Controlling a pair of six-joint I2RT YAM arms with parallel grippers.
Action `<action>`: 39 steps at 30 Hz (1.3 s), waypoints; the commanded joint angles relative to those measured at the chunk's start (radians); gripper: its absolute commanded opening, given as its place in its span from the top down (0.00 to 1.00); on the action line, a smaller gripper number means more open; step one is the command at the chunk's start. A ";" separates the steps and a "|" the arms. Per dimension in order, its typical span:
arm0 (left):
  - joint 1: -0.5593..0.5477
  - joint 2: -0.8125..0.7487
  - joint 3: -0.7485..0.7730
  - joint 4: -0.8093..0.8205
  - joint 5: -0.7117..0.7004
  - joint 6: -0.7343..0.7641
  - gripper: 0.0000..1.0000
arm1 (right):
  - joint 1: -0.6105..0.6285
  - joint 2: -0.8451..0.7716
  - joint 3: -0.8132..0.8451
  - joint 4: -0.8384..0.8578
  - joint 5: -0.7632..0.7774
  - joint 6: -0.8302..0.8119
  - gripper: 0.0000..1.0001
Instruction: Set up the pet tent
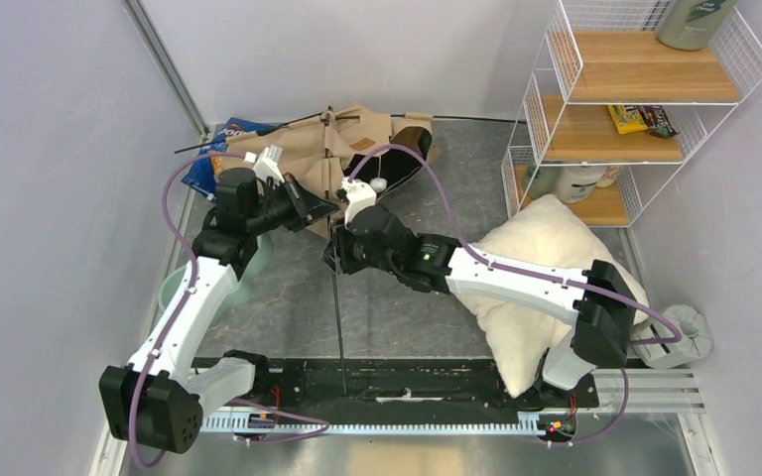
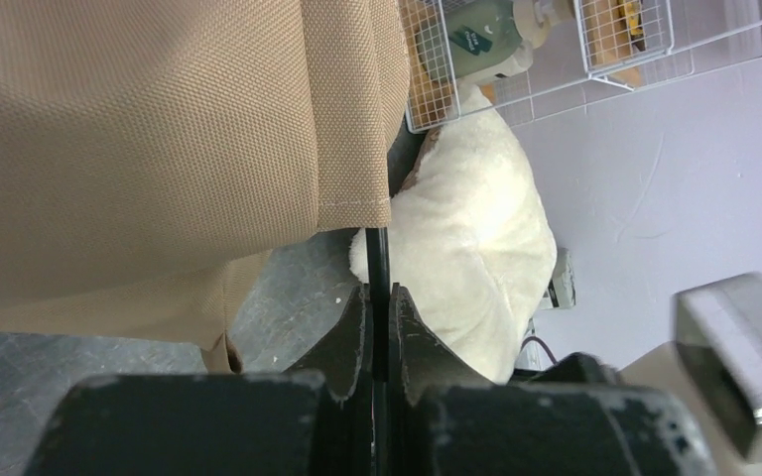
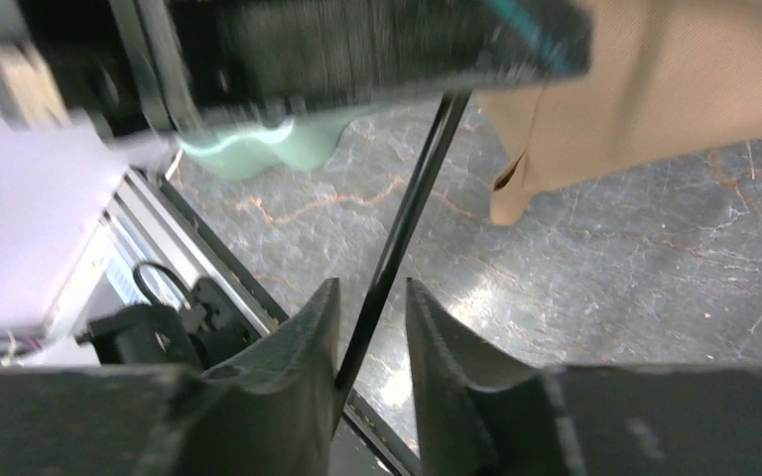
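The tan canvas pet tent point(image 1: 357, 139) lies collapsed at the back of the table, with thin black poles sticking out of it. One black pole point(image 1: 339, 307) runs from the tent's front edge down toward the arm bases. My left gripper point(image 1: 322, 210) is shut on this pole point(image 2: 377, 258) just below the hem of the tan fabric point(image 2: 159, 129). My right gripper point(image 1: 335, 248) sits a little lower on the same pole. In the right wrist view its jaws point(image 3: 372, 293) are open, and the pole point(image 3: 412, 198) passes between them, close to the left finger.
A fluffy white pillow point(image 1: 546, 278) lies at the right under my right arm. A white wire shelf point(image 1: 635, 109) stands at the back right. A green bowl point(image 1: 174, 288) sits under my left arm. A blue snack bag point(image 1: 223, 149) lies at the tent's left.
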 commanded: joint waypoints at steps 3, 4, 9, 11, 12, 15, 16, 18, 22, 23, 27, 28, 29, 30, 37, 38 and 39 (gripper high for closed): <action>0.007 0.051 0.126 0.134 -0.069 -0.022 0.98 | -0.001 -0.083 -0.123 0.021 -0.116 -0.071 0.57; 0.006 0.060 0.134 0.137 -0.072 -0.021 0.98 | 0.002 -0.096 -0.144 0.020 -0.135 -0.076 0.56; 0.006 0.098 0.171 0.141 -0.087 0.000 0.98 | 0.012 -0.168 -0.219 -0.021 -0.221 -0.097 0.56; 0.006 0.115 0.187 0.141 -0.088 0.011 0.98 | 0.012 -0.196 -0.241 -0.042 -0.246 -0.104 0.55; 0.007 0.120 0.194 0.141 -0.089 0.017 0.98 | 0.012 -0.210 -0.252 -0.047 -0.263 -0.107 0.54; 0.005 0.136 0.210 0.141 -0.092 0.028 0.98 | 0.012 -0.242 -0.270 -0.061 -0.313 -0.111 0.47; 0.006 0.141 0.215 0.141 -0.094 0.032 0.98 | 0.012 -0.248 -0.271 -0.067 -0.328 -0.111 0.46; 0.006 0.147 0.220 0.141 -0.096 0.035 0.98 | 0.012 -0.250 -0.270 -0.079 -0.352 -0.114 0.46; 0.006 0.152 0.226 0.141 -0.099 0.043 0.98 | 0.012 -0.252 -0.274 -0.087 -0.375 -0.112 0.57; 0.006 0.153 0.227 0.139 -0.100 0.043 0.98 | 0.012 -0.253 -0.278 -0.087 -0.381 -0.113 0.60; 0.007 0.160 0.231 0.138 -0.097 0.042 0.98 | 0.012 -0.247 -0.281 -0.091 -0.383 -0.110 0.78; 0.006 0.161 0.232 0.138 -0.097 0.041 0.98 | 0.013 -0.245 -0.279 -0.090 -0.382 -0.108 0.85; 0.006 0.163 0.231 0.138 -0.095 0.041 0.98 | 0.012 -0.244 -0.278 -0.088 -0.376 -0.106 0.94; 0.006 0.164 0.232 0.137 -0.094 0.041 0.98 | 0.011 -0.241 -0.274 -0.087 -0.359 -0.099 1.00; 0.006 0.156 0.229 0.133 -0.081 0.043 0.76 | 0.011 -0.236 -0.247 -0.049 -0.281 -0.079 1.00; 0.006 0.152 0.229 0.132 -0.080 0.046 0.66 | 0.010 -0.242 -0.249 -0.033 -0.269 -0.078 1.00; 0.006 0.149 0.229 0.131 -0.080 0.050 0.54 | 0.010 -0.246 -0.250 -0.016 -0.257 -0.075 1.00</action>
